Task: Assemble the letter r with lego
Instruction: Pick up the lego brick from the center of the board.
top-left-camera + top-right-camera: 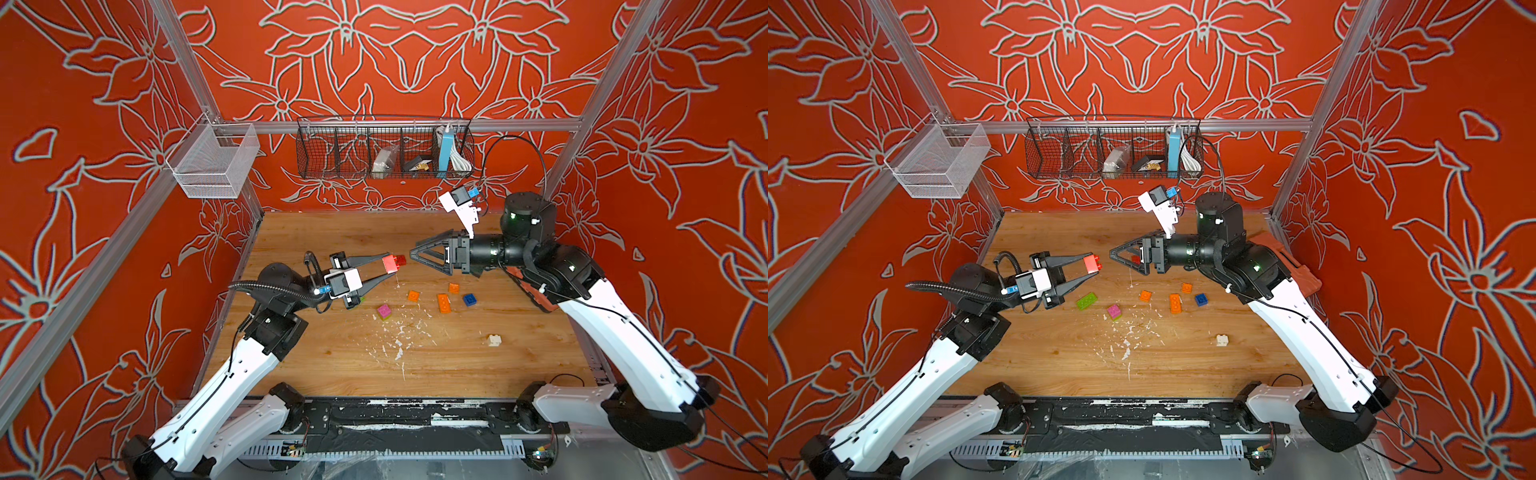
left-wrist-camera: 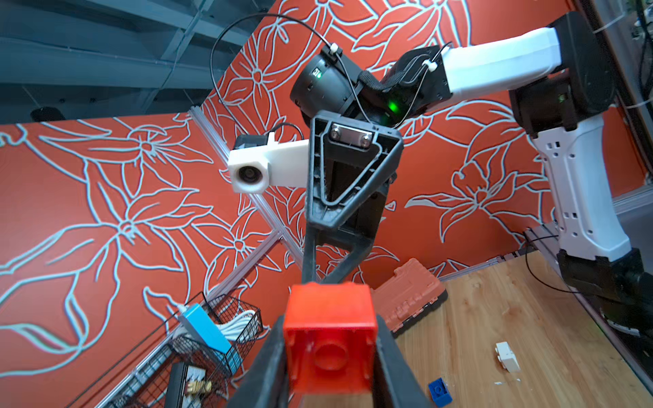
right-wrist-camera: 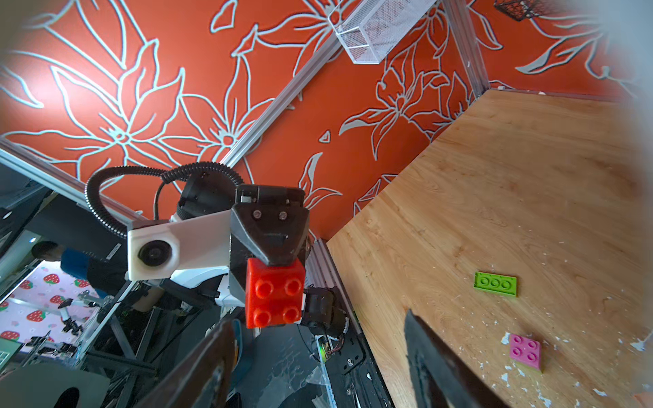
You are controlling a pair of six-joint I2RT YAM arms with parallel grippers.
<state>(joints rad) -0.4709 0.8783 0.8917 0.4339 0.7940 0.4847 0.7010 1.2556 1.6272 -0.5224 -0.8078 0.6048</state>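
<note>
The left gripper (image 1: 390, 267) is clamped tight on one red brick (image 3: 275, 297), a square piece with four studs. It holds the brick off the table (image 1: 332, 365), studded face turned toward the right gripper (image 1: 412, 253). The right gripper's two fingers (image 3: 198, 371) stand wide apart with nothing between them. Its tips are close in front of the red brick but not touching it.

Eight more bricks lie loose on the table, all but a red one on the robot's side of the two grippers.

- **Orange, three:** a square orange brick (image 1: 413, 296) lies closest to the left gripper's tips, with a long orange brick (image 1: 444, 302) just beside it. A second square orange brick (image 1: 454, 288) lies nearer the right gripper's wrist.
- **Blue, one:** the blue brick (image 1: 469, 299) sits just beside that second square one, toward the right arm.
- **Pink, one:** the pink brick (image 1: 384, 311) lies back from the left gripper's fingertips, toward the robot. A yellow-green strip shows under its edge; it may be a further brick, but the view is too poor to count it.
- **Lime green, one:** the lime green brick (image 1: 1087, 301) lies flat just beside the left gripper's body.
- **Red, one:** this loose red brick lies beneath the two grippers' tips.
- **White, one:** the white brick (image 1: 494, 340) lies well apart from both grippers, near the right forearm.

One orange-red ribbed case (image 2: 406, 293) lies on the table under the right arm.
</note>
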